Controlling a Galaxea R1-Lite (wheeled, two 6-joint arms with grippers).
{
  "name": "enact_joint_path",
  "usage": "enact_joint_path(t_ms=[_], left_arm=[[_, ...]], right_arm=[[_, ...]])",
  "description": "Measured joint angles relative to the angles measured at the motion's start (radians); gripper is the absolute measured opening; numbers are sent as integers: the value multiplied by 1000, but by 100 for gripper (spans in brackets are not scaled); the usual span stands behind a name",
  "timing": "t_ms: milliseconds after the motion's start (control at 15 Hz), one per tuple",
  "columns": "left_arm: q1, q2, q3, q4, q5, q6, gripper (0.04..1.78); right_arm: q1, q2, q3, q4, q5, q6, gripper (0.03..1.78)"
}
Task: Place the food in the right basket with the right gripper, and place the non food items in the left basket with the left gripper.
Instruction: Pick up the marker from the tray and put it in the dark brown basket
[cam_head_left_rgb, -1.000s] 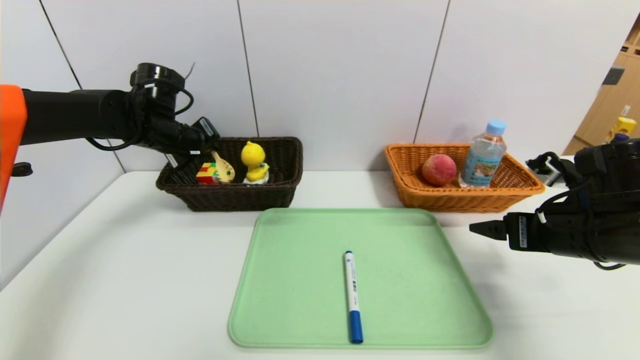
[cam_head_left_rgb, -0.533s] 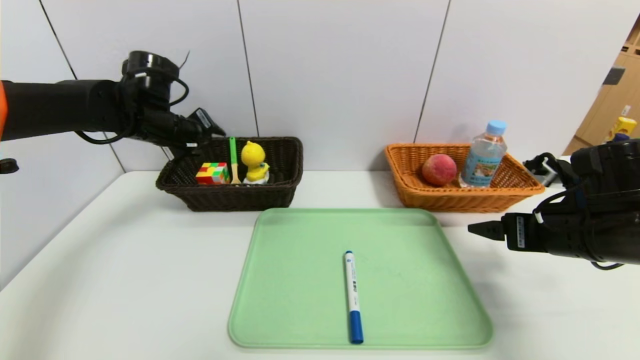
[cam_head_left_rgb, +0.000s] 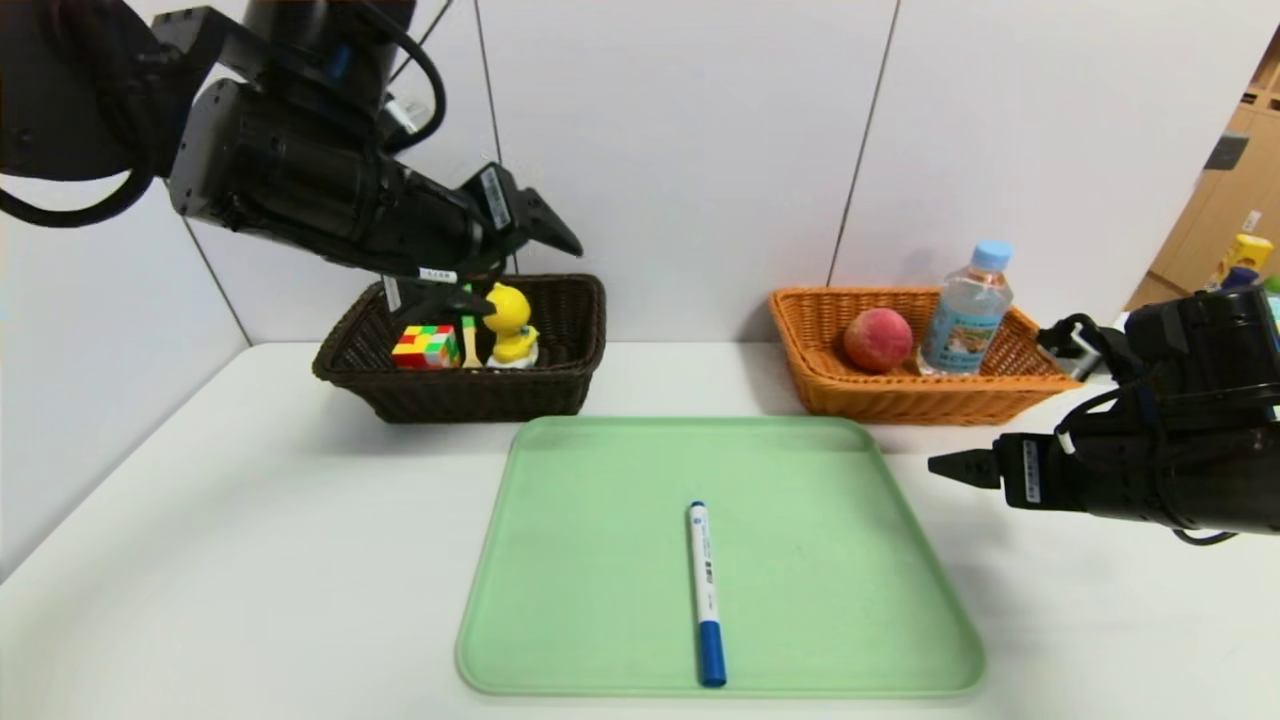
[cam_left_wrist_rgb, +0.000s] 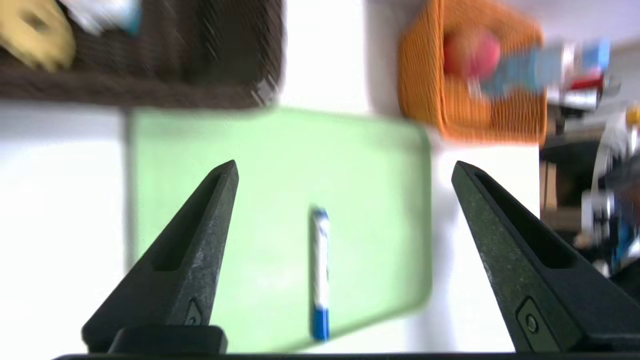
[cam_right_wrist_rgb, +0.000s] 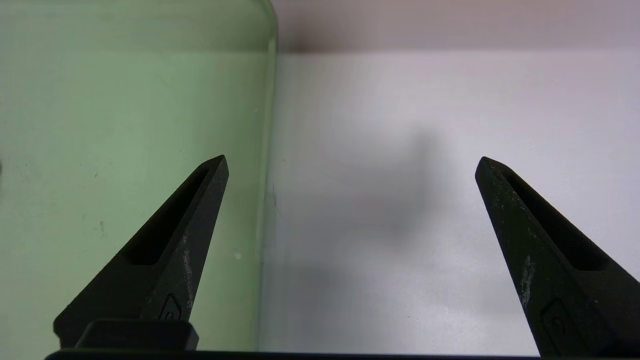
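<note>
Left gripper (cam_head_left_rgb: 545, 225): fingers spread wide, empty, raised in front of the left basket (cam_head_left_rgb: 560, 385) | marker (cam_head_left_rgb: 706, 592): on tray (cam_head_left_rgb: 560, 600), below and ahead of it | Right gripper (cam_head_left_rgb: 950, 467): fingers apart, empty, beside tray edge.

Table (cam_head_left_rgb: 250, 520) carries a tray (cam_head_left_rgb: 560, 600) at centre front. Marker (cam_head_left_rgb: 705, 590) lies on the tray, lengthwise front to back, capped end toward the robot. Behind the tray's left corner sits the left basket (cam_head_left_rgb: 470, 395); in it, left to right, puzzle cube (cam_head_left_rgb: 424, 347), pasta spoon (cam_head_left_rgb: 467, 335) standing upright, duck toy (cam_head_left_rgb: 510, 322). Behind the tray's right corner sits the right basket (cam_head_left_rgb: 900, 400); peach (cam_head_left_rgb: 877, 339) lies in it to the left of the bottle (cam_head_left_rgb: 965, 310), which stands upright. Baskets well apart, wall behind both. Left gripper (cam_head_left_rgb: 535, 225) hangs in front of the left basket. Right gripper (cam_head_left_rgb: 955, 468) hovers over the table just right of the tray, in front of the right basket.
</note>
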Motion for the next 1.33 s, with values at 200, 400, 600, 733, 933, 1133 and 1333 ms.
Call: enact_joint_path(t_ms=[200, 400, 600, 733, 933, 1133, 1333], left_arm=[[-166, 44, -1, 33, 106, -15, 158], [-291, 129, -30, 93, 228, -2, 162], [-344, 209, -75, 102, 264, 2, 164], [-364, 251, -85, 109, 291, 14, 166], [-381, 294, -89, 175, 308, 21, 167], [-394, 321, -89, 204, 307, 22, 167], [-396, 344, -89, 206, 307, 24, 168]], right_arm=[[11, 7, -5, 0, -16, -2, 171], [13, 19, -47, 1, -27, -5, 171], [15, 34, -106, 21, -30, -7, 171], [14, 46, -137, 33, -31, -25, 171], [3, 52, -199, 123, -40, -100, 171], [1, 52, -353, 333, -55, -109, 171], [6, 55, -559, 657, -54, -106, 171]])
